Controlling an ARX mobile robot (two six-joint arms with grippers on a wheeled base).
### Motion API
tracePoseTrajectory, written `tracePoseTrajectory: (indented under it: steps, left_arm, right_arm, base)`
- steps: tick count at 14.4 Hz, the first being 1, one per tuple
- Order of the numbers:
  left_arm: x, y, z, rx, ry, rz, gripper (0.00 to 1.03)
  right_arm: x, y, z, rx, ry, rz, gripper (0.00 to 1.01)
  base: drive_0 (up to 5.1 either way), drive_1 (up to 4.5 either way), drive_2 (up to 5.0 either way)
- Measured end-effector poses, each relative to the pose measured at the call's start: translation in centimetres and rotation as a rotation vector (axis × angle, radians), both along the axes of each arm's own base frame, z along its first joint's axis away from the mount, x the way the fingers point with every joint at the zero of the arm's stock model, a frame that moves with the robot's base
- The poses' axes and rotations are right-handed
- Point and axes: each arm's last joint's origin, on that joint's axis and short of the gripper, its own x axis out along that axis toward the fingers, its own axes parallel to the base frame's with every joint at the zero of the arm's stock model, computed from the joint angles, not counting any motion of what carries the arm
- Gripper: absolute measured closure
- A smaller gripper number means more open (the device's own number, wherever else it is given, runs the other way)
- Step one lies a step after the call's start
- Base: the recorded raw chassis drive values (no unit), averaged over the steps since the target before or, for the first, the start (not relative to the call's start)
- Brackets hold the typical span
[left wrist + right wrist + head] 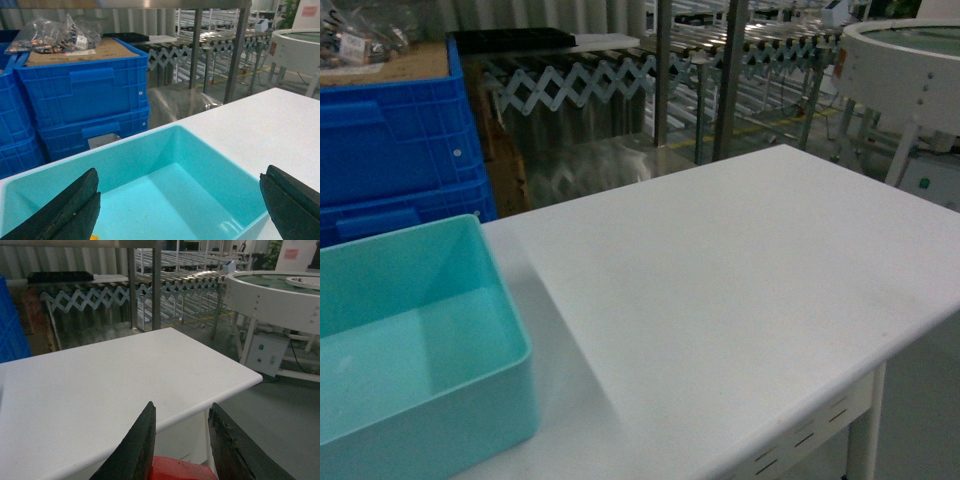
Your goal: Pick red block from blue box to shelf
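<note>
Right wrist view, bottom centre of the frame, shows the red block pinched between the two dark fingers of the right gripper, so its jaws are clamped on the brick and only the brick's top edge peeks into view. Below and beyond it lies the white table, not the blue box, which sits at the lower left of the head view with nothing red visible inside. Your job now looks like the carry: keep the squeeze steady and travel toward the shelf, whose steel uprights stand at the upper middle of the frame past the table's far edge. Lift high enough to clear that edge before you reach out, and choose a tier you can see. The left gripper hangs over the box with its jaws wide apart; leave it parked there, out of the path.
</note>
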Motion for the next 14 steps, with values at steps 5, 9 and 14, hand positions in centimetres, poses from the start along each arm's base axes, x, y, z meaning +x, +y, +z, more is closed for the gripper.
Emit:
tracePoseTrajectory:
  steps: [5,9,14]
  left_arm:
    - [0.0,0.0,0.0,0.0,0.0,0.0,0.05]
    - [0.0,0.0,0.0,0.0,0.0,0.0,0.05]
    - [0.0,0.0,0.0,0.0,0.0,0.0,0.05]
  right_arm:
    - [0.0,0.0,0.0,0.0,0.0,0.0,0.74]
    - [0.0,0.0,0.0,0.0,0.0,0.0,0.74]
    - [0.0,0.0,0.0,0.0,0.0,0.0,0.74]
  base:
    - [-1.6,-1.62,-1.6]
    - [-1.7,-1.65,-1.7]
    - [-1.6,-1.57,-1.6]
